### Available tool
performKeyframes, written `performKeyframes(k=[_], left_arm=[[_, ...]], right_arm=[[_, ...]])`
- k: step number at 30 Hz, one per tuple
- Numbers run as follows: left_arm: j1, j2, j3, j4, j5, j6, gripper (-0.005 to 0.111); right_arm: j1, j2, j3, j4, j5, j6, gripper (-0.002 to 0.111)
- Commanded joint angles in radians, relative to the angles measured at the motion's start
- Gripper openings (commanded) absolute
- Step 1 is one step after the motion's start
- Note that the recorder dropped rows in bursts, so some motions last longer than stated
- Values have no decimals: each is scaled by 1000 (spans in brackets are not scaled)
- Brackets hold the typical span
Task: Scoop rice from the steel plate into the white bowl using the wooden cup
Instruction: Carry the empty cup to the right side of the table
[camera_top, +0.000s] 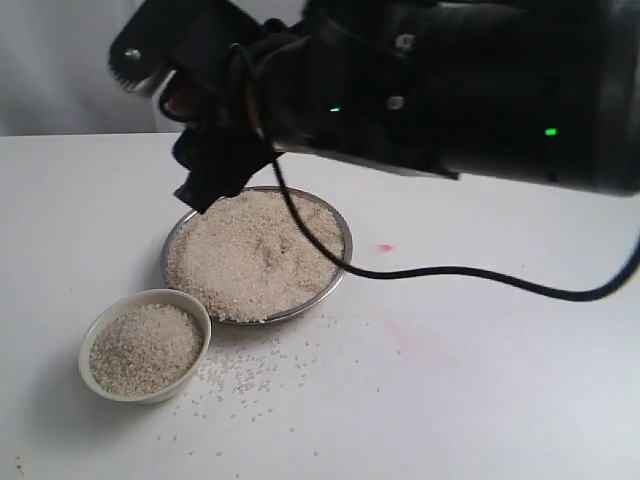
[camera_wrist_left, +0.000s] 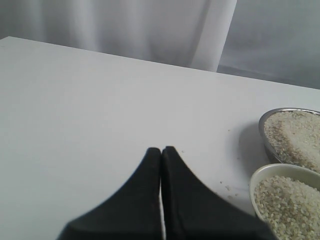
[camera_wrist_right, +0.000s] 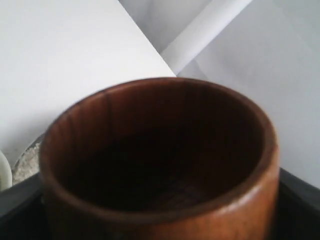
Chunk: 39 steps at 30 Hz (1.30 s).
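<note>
Wooden cup (camera_wrist_right: 160, 165), empty, sits clamped in the right gripper (camera_top: 205, 150) above the steel plate (camera_top: 346, 238); the left gripper (camera_wrist_left: 161, 152) has its jaws pressed together.

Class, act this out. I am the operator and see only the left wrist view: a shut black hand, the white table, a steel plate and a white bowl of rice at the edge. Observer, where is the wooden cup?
Observer: The reddish-brown rounded wooden cup is clamped in the right hand, filling the right wrist view.
Operator: Is it loaded?
Observer: It looks empty; only its dark inside shows.
Operator: Where is that hand?
Observer: Exterior view: above the far rim of the wide shiny steel plate.
</note>
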Motion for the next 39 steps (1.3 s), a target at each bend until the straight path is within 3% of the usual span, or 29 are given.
performKeyframes(k=[1, 9, 24, 31, 39], left_arm=[[0, -2, -4, 3, -7, -1, 0], [0, -2, -4, 3, -7, -1, 0], [0, -2, -4, 3, -7, -1, 0], [0, -2, -4, 3, -7, -1, 0], [0, -2, -4, 3, -7, -1, 0]], right_arm=[[-80, -125, 138, 41, -104, 11, 0], [-265, -290, 377, 95, -319, 11, 0], [-726, -457, 806, 339, -818, 7, 0], [-775, -455, 982, 412, -978, -41, 0], [-775, -437, 1055, 429, -1082, -108, 0]])
